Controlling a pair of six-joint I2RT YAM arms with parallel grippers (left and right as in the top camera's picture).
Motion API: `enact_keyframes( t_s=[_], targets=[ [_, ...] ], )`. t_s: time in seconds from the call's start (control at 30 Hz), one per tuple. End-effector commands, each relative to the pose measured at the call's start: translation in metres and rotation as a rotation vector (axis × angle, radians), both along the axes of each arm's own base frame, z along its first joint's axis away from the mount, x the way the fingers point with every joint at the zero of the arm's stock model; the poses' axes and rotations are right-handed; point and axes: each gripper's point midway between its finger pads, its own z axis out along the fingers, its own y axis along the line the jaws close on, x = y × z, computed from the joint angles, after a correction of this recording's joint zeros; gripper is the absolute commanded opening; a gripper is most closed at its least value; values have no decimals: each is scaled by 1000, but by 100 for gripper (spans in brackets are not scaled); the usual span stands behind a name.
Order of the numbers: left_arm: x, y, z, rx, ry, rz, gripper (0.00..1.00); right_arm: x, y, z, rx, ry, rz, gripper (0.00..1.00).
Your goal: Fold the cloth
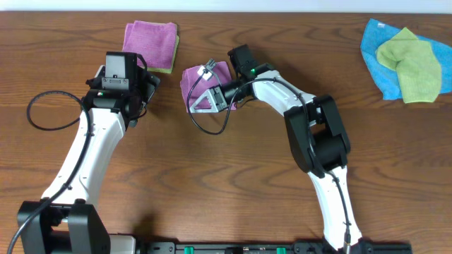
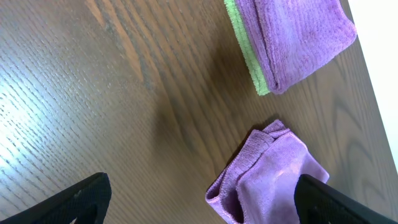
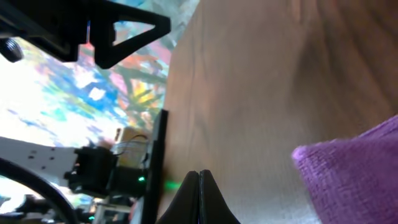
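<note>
The cloth (image 1: 212, 73), purple-lilac, lies bunched and partly doubled over at mid-table. My right gripper (image 1: 195, 103) is shut with nothing in it and sits over the cloth's front left edge. In the right wrist view the shut fingertips (image 3: 199, 186) rest near the wood, with the cloth (image 3: 357, 177) off to their right. My left gripper (image 1: 147, 90) is open just left of the cloth. In the left wrist view the cloth (image 2: 270, 177) lies close to the right finger (image 2: 329, 199), and the left finger (image 2: 78, 199) is far off over bare wood.
A folded purple cloth (image 1: 150, 37) sits on a lime-green one (image 1: 171, 56) at the back left, also visible in the left wrist view (image 2: 292, 37). A bright blue cloth (image 1: 378, 56) with a green cloth (image 1: 413, 63) lies at the back right. A black cable (image 1: 42, 113) loops at the left.
</note>
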Motion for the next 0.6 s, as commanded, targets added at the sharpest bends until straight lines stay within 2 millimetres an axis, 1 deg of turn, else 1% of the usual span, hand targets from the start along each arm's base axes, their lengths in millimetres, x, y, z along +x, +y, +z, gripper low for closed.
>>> enact_keyframes(
  t_s=[0.0, 0.07, 0.17, 0.33, 0.4, 0.47, 0.53, 0.57],
  targets=[
    [0, 0, 2, 9, -1, -16, 95, 11, 3, -7, -44, -60, -37, 1],
    [0, 0, 2, 9, 1, -16, 95, 21, 4, -15, -96, -84, -80, 1],
    [-1, 0, 1, 10, 6, -17, 95, 28, 5, -30, -184, -126, -123, 1],
    [-6, 1, -1, 14, 26, -22, 95, 38, -2, -54, -318, -177, -181, 1],
    [-7, 1, -2, 15, 33, -23, 95, 38, -2, -58, -324, -174, -181, 1],
    [-7, 1, -2, 15, 34, -23, 95, 41, -5, -67, -361, -183, -198, 1],
    [-7, 1, -2, 14, 34, -22, 95, 41, -6, -77, -384, -178, -200, 1],
    [-7, 1, -2, 14, 34, -23, 95, 39, -7, -87, -389, -161, -194, 1]
  ],
)
